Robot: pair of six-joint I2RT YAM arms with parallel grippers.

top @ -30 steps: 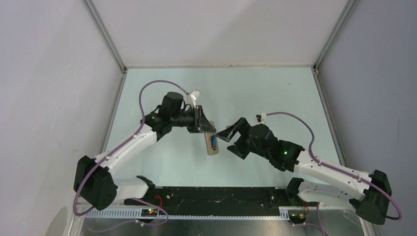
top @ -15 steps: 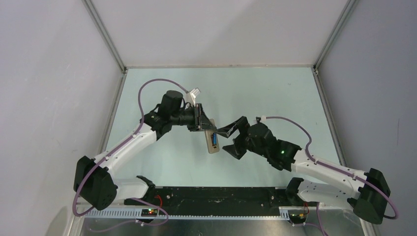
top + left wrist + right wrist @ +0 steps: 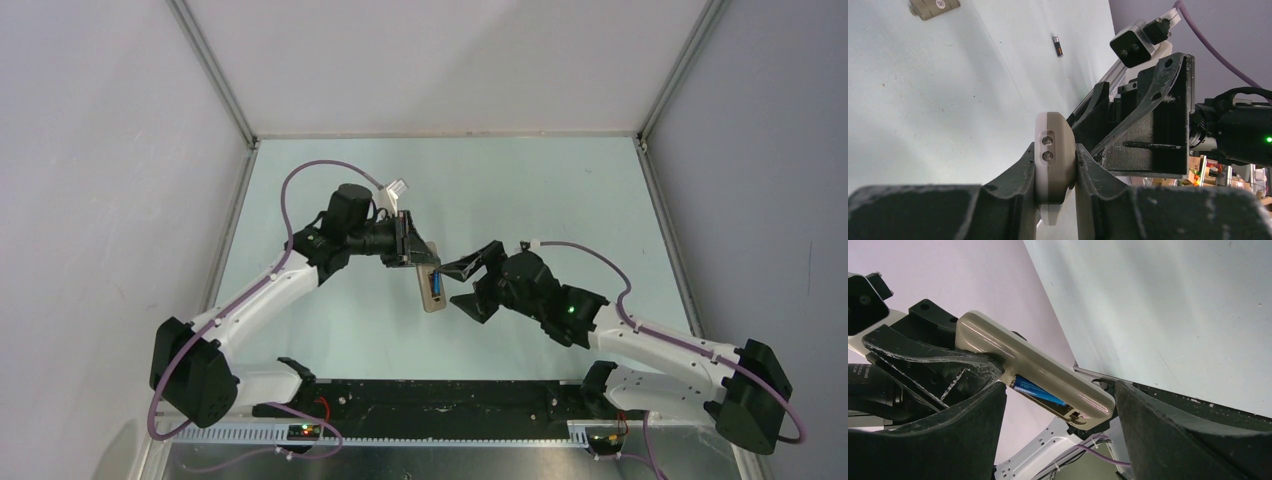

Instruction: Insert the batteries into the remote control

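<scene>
Tan ridged plastic piece lying flat on pale table; further right, small dark cylindrical battery loose on same surface. Black left gripper pinched tight on one end of slim tan-backed plastic remote control, held clear of table, bright blue cylindrical battery seated in its slot. Black right gripper spread wide, fingers flanking remote's free end.

Bright even light, soft shadows; wrist-cam fg blurry, sheen on remote control.

R jaws nearer remote
</scene>
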